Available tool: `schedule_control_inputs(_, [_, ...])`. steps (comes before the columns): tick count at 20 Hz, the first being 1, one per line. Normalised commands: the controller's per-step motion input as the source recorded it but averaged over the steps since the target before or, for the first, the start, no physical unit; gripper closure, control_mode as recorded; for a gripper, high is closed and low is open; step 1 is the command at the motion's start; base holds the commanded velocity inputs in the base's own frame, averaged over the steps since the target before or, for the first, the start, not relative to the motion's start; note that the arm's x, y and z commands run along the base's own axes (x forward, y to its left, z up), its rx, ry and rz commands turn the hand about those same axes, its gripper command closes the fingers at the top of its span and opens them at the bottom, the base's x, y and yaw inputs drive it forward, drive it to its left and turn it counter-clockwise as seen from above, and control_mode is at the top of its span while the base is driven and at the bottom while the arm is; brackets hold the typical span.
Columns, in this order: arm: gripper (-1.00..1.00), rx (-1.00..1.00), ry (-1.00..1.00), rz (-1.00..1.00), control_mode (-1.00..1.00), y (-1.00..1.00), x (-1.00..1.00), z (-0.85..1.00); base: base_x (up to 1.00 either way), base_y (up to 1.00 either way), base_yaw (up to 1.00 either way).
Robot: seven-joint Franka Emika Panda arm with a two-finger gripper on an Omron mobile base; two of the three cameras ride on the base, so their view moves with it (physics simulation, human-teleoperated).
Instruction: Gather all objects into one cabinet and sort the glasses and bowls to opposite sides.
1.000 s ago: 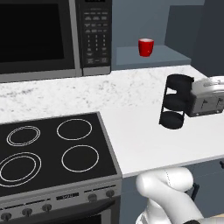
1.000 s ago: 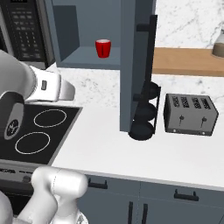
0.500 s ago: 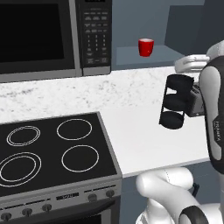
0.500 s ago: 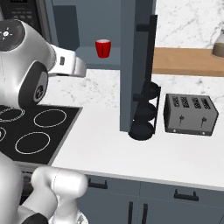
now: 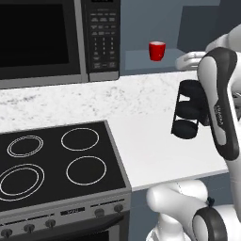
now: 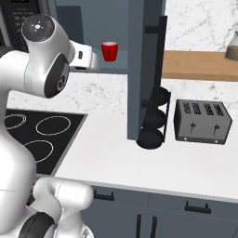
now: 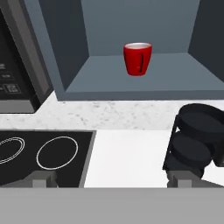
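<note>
A small glossy red cup (image 7: 138, 58) stands upright on the floor of a slate-blue wall recess (image 7: 175, 83), also seen as the cup (image 5: 157, 50) and the cup (image 6: 109, 50). I cannot tell whether this recess is the task's cabinet. My gripper (image 7: 113, 179) is open with nothing between its fingers. It points at the cup from in front of the recess, well short of it. The hand hovers above the counter in front of the cup (image 5: 184, 60). The bowls are out of view.
A microwave (image 5: 56, 40) hangs left of the recess, above a black stove (image 5: 52, 164). A dark three-tier rack (image 6: 153, 118) and a grey toaster (image 6: 202, 122) stand on the white counter (image 6: 116, 148). A tall slate panel with a dark handle (image 6: 145, 65) borders the recess.
The arm has swung upright and carried the hand up in front of the recess, toward the red cup. The cup has not moved and the jaws have stayed open.
</note>
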Motion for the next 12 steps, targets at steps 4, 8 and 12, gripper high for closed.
schedule_control_inputs(4, [-1.00,-0.07,0.02,0.10,-1.00,0.03,0.31,0.00,0.00,0.00,0.00])
schedule_control_inputs(8, [-1.00,-0.08,0.00,0.07,-1.00,0.04,0.24,0.00,0.00,0.00,0.00])
schedule_control_inputs(12, [-1.00,-0.07,0.00,0.01,-1.00,0.00,0.21,-0.06,0.00,0.00,0.00])
